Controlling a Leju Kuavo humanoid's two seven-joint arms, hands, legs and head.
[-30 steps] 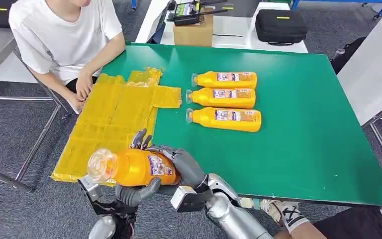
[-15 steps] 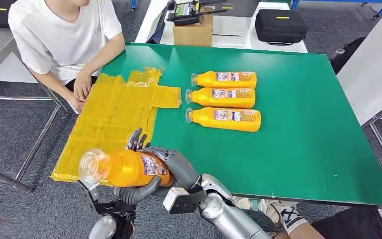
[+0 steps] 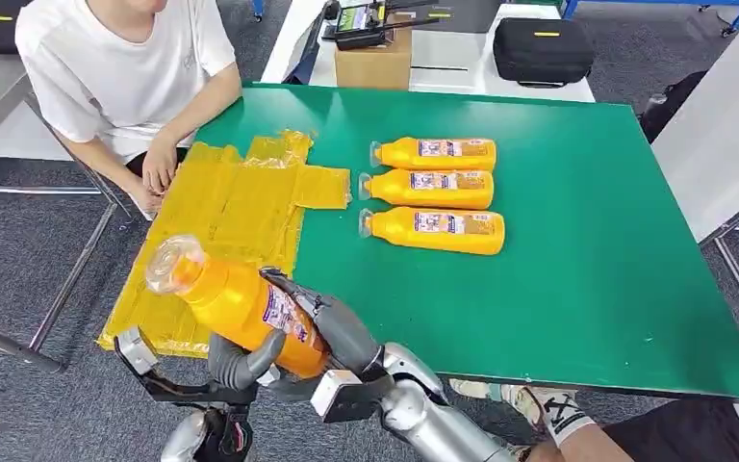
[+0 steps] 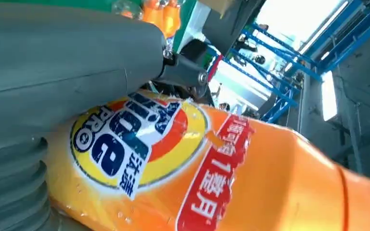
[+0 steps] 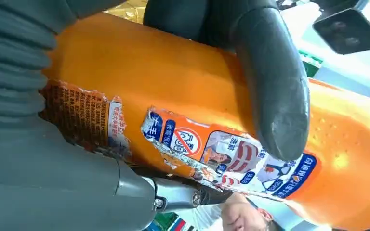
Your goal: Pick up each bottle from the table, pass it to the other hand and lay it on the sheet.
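An orange bottle (image 3: 241,306) hangs over the table's near edge, tilted with its clear cap up and to the left. My right hand (image 3: 335,330) wraps its lower body from the right, and my left hand (image 3: 242,360) grips it from beneath. Up close, the bottle (image 4: 231,168) lies against my left hand (image 4: 53,67). In the right wrist view a dark thumb (image 5: 274,82) crosses the bottle (image 5: 183,96). The yellow sheet (image 3: 221,221) lies on the table's left part, just beyond the held bottle. Three more orange bottles (image 3: 435,153), (image 3: 428,189), (image 3: 435,231) lie side by side at mid-table.
A person in a white shirt (image 3: 120,72) sits at the table's far left corner, with a hand (image 3: 161,164) by the sheet's edge. The green table (image 3: 587,250) stretches bare to the right. A cardboard box (image 3: 373,63) and a black case (image 3: 544,48) stand beyond it.
The held bottle has swung from almost level to tilted, its cap rising and moving left. Both hands have shifted a little left and up with it.
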